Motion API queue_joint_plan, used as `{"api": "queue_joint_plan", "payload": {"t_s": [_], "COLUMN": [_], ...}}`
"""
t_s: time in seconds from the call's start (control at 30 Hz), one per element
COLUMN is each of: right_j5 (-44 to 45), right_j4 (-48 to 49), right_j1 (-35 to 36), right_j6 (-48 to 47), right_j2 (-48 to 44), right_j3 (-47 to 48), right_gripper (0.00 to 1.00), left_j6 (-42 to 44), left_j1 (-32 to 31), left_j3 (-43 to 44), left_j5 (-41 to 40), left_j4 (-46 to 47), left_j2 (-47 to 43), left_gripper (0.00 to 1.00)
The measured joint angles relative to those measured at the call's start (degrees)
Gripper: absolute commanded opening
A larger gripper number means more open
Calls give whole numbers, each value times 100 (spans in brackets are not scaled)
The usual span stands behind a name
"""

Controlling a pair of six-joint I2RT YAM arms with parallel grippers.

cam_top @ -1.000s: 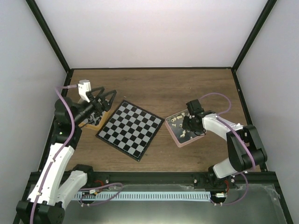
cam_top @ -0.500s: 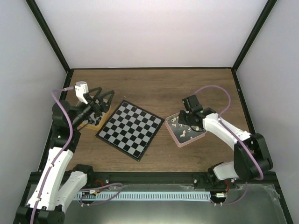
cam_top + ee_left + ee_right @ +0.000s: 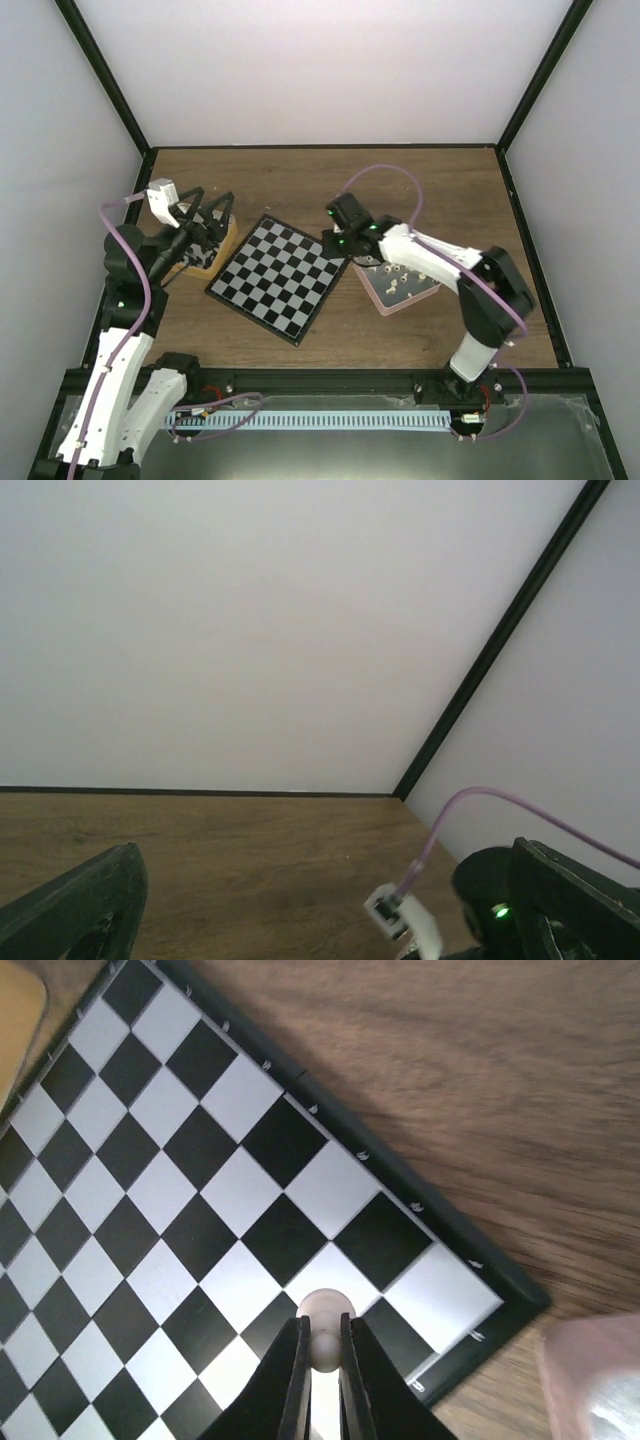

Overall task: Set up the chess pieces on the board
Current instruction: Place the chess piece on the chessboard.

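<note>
Right arm (image 3: 432, 256) swung from tray (image 3: 400, 305) to board (image 3: 272, 278), jaws pinching a cream piece (image 3: 325, 1312)

We count one chessboard (image 3: 280, 278), lying beneath the right gripper (image 3: 322, 1335), and one cream chess piece (image 3: 325, 1310) pinched between that gripper's two fingers. Just behind the same gripper, along its arm, there is one pink tray (image 3: 385, 303) with several more cream pieces (image 3: 396, 285) in it, too small for us to count exactly. Close by the left gripper (image 3: 212, 210) we count one tan tin (image 3: 205, 262), and there are two arms, each with one gripper.
</note>
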Motion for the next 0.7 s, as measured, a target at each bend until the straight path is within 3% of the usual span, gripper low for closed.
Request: {"api": "queue_joint_plan", "payload": {"t_s": [0.23, 0.7], "right_j5": [243, 911], "right_j4": [-254, -710], "right_j1": [413, 452], "right_j6": [-127, -31], "right_j2": [1150, 1805], "right_j3": [691, 1161], "right_gripper": [1, 1], "left_j6": [13, 13], "left_j1": [0, 0], "left_j3": [-7, -74], "left_j5": [-282, -496], "left_j4": [-63, -136], "left_j2": [-160, -153], "left_gripper": [100, 100]}}
